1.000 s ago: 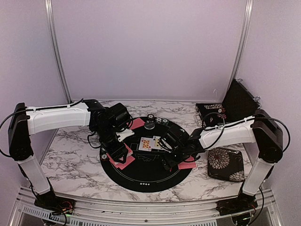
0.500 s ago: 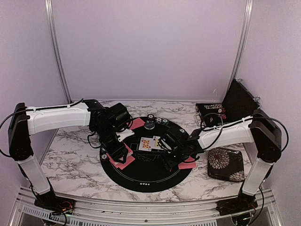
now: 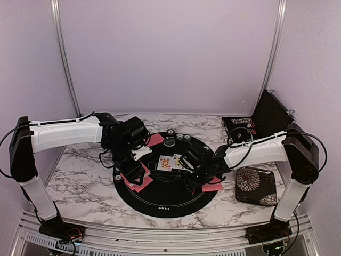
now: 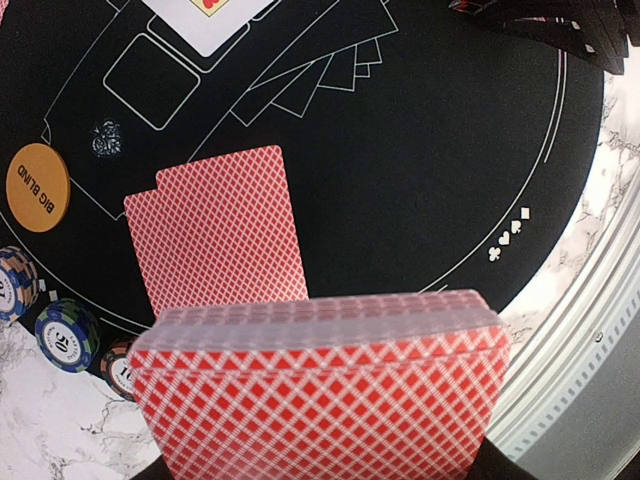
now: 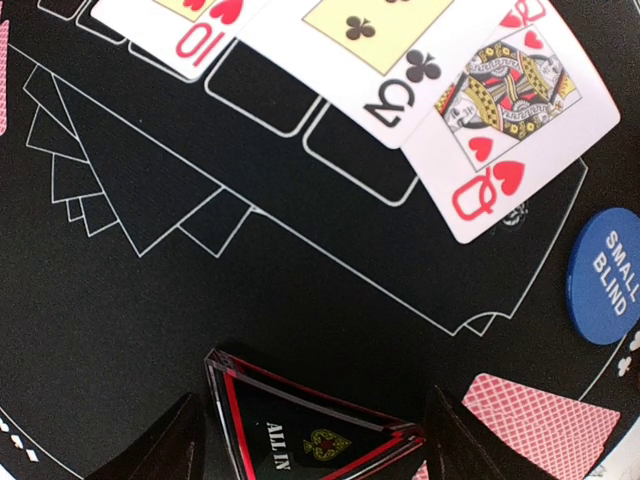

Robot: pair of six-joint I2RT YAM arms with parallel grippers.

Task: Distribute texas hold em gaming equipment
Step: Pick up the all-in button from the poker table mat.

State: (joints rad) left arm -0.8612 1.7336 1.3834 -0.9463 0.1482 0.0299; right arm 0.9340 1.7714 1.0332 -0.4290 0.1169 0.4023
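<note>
My left gripper [image 3: 136, 177] is shut on a deck of red-backed playing cards [image 4: 318, 385], which hangs over the left side of the round black mat [image 3: 160, 198]. Two red-backed cards [image 4: 215, 235] lie face down below it. My right gripper [image 5: 312, 440] is low over the mat's right side, its fingers [image 5: 168, 445] pressed to the corners of the black "ALL IN" triangle marker [image 5: 300, 435]. Three face-up cards [image 5: 400, 70] lie in the mat's centre. A blue "SMALL BLIND" button [image 5: 607, 290] and an orange "BIG BLIND" button [image 4: 37, 187] rest on the mat.
Striped chip stacks [image 4: 67, 335] stand at the mat's edge by the left arm, and more chips [image 3: 177, 137] at its far rim. More red-backed cards [image 5: 535, 425] lie by the right fingers. A floral-patterned case [image 3: 256, 185] sits right of the mat, with an open black case [image 3: 266, 114] behind.
The right gripper's jaws have closed in on the triangle marker, and that arm has shifted slightly left. The left arm and its deck have not moved.
</note>
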